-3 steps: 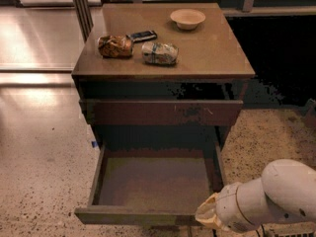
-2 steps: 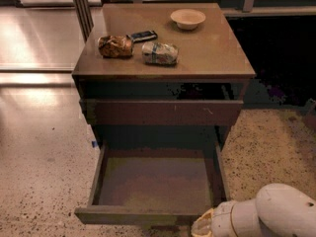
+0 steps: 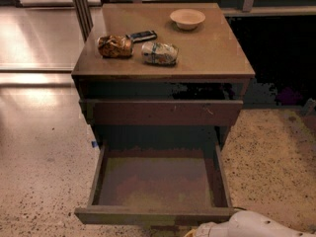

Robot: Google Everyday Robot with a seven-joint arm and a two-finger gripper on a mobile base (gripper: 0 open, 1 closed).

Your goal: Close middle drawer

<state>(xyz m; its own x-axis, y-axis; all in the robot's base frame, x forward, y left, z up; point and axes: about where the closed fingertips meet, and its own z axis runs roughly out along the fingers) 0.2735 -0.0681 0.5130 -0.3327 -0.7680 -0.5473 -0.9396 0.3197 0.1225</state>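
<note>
The middle drawer [image 3: 157, 181] of the dark-brown cabinet [image 3: 163, 73] is pulled far out, and its olive-brown inner floor is bare. Its slab front [image 3: 153, 215] lies near the bottom edge of the view. The uppermost front [image 3: 163, 112], with a small pale scratch, sits above it. The lowest front is hidden under the open drawer. My gripper [image 3: 198, 230] is at the bottom edge, just below the right part of the drawer front, with the white arm [image 3: 256, 225] behind it. Most of the gripper is cut off by the frame.
On the cabinet top are a pale bowl [image 3: 187, 19], a brown snack bag [image 3: 115, 46], a dark flat bar [image 3: 143, 35] and a white-green packet [image 3: 159, 53]. Speckled floor [image 3: 276, 162] surrounds the cabinet. A dark post [image 3: 81, 9] stands at the back left.
The arm and gripper have dropped lower and nearly out of the frame at the bottom right. The drawer is as open as before.
</note>
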